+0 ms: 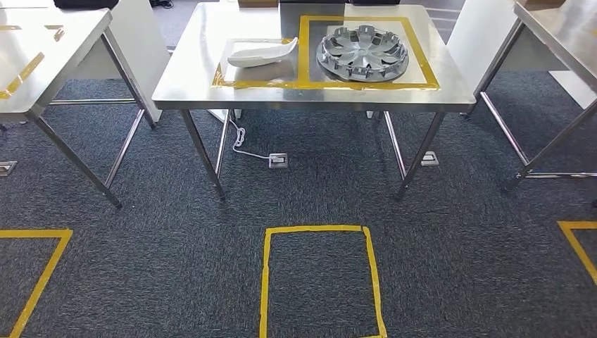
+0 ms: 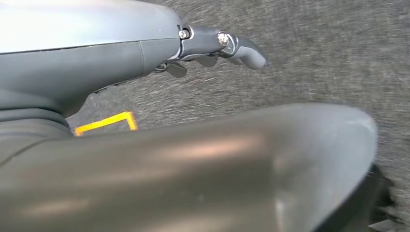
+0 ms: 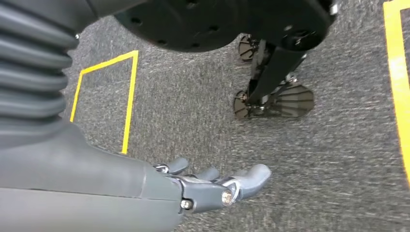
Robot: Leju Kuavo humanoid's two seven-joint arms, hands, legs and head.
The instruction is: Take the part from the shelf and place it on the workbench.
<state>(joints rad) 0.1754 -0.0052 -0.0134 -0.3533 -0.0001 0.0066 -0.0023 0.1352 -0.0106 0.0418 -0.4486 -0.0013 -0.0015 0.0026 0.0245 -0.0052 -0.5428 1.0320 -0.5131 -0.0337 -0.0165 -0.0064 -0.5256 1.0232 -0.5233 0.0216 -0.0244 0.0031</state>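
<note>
Currently both arms hang: the left robot hand (image 2: 217,46) and right robot hand (image 3: 217,186) hold nothing, fingers loosely apart above the carpet. Ahead, on the counter (image 1: 211,70), a silver hubcap (image 1: 362,53) lies in a taped square near the right edge, a white shell-like part (image 1: 260,53) beside it. The hubcap looks light, stiff, slippery; its rim seems the best place to grip.

a second steel table (image 1: 42,49) stands at the left with yellow tape marks on its top, and a third (image 1: 563,28) at the right edge. grey carpet (image 1: 457,246) covers the floor, carrying a yellow tape rectangle (image 1: 320,282) at centre and partial tape outlines at both sides. a white cable (image 1: 239,137) runs to a floor socket (image 1: 278,160).
</note>
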